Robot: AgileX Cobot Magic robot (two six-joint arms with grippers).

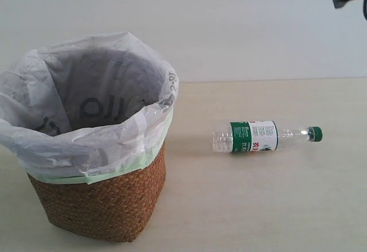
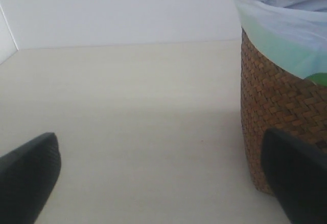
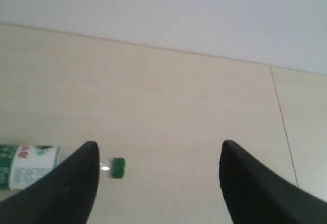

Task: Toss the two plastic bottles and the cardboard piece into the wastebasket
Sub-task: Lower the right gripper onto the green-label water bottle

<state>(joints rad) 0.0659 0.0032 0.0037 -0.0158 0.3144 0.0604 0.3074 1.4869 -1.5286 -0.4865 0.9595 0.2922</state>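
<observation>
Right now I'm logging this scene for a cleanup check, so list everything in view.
basket: 1, brown wicker, on the table at the exterior view's left
bag: 1, translucent white with dark lettering and a pale green edge, lining the basket and folded over its rim
bottle: 1, clear with green-and-white label and green cap, lying on its side right of the basket, apart from it, cap pointing away
table: 1, pale wood, under everything
wall: 1, white, behind the table
left end effector: 1, black, open and empty, low beside the basket
right end effector: 1, black, open and empty, above the table near the bottle's cap
</observation>
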